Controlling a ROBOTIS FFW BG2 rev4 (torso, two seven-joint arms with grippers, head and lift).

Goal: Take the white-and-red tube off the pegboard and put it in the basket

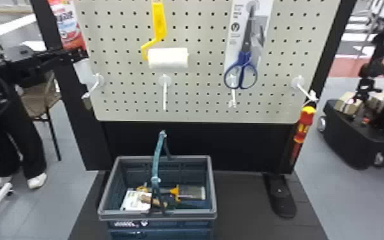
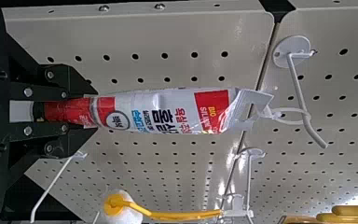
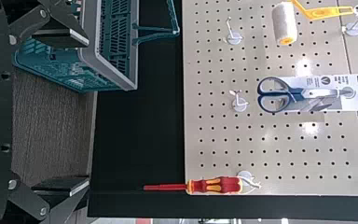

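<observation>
Tube [image 2: 168, 112], printed in red, blue and black, pinched at red end by jaws of left gripper [image 1: 78, 54]. Right gripper [image 3: 87, 113]: jaws spread. Print also seen on scissors card [image 1: 234, 41].

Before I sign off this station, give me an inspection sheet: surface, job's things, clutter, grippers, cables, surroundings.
Surface: dark base under the basket; pegboard upright behind.
Job's things: tube in the left tool, its ring apparently round a hook; basket's handle raised.
Clutter: roller, scissors and screwdriver hanging; several items in the basket, including a white pack.
Grippers: left tool closed on the tube's red end; right tool open, nothing between its fingers.
Cables: nothing seen.
Surroundings: chair left of the board; wheeled machine to the right.
</observation>
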